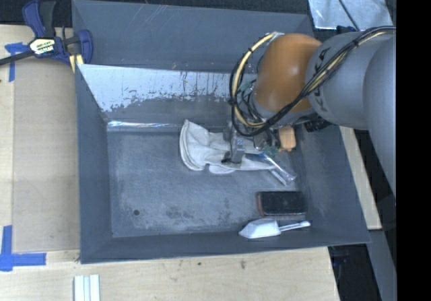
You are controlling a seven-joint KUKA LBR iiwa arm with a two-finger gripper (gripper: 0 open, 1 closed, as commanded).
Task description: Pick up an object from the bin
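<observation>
My gripper [235, 153] hangs low over the middle-right of the bin, its fingertips down on the right edge of a crumpled white cloth [199, 145]. A clear plastic tool with a green tip [273, 163] lies just right of the fingers, partly under the arm. How far apart the fingertips stand is hidden by the wrist and cables.
A black rectangular case [281, 203] lies near the front right of the bin. In front of it a white scoop-like piece with a thin handle [271, 227] rests against the front wall. A small tan block [287, 138] peeks out beside the arm's orange cover.
</observation>
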